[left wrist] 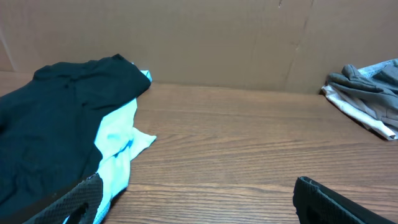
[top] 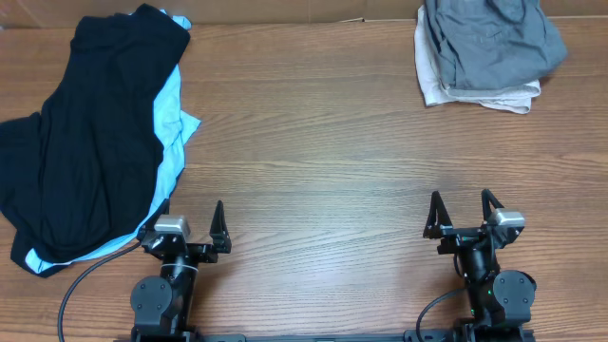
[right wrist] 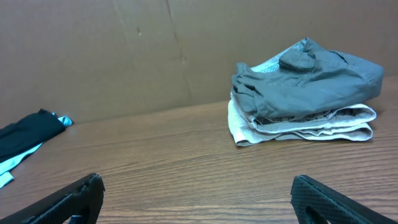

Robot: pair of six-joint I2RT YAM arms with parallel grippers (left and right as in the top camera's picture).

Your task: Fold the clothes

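Observation:
A heap of clothes lies at the table's far left. A crumpled black shirt (top: 85, 142) (left wrist: 56, 118) sits on top of a light-blue tee (top: 173, 119) (left wrist: 118, 146) that shows along its right edge. My left gripper (top: 190, 217) (left wrist: 198, 190) hovers near the front edge, just right of the heap, open with bare wood between its fingers; its left finger overlaps the blue tee's edge in the left wrist view. My right gripper (top: 461, 204) (right wrist: 196, 186) stands open at the front right, holding nothing. The black shirt's end (right wrist: 28, 138) shows far left in the right wrist view.
A folded stack of grey and off-white garments (top: 484, 47) (right wrist: 305, 93) (left wrist: 367, 93) sits at the back right corner. A brown cardboard wall (left wrist: 205, 37) runs along the table's far edge. Wooden tabletop (top: 323, 142) lies between the heap and the stack.

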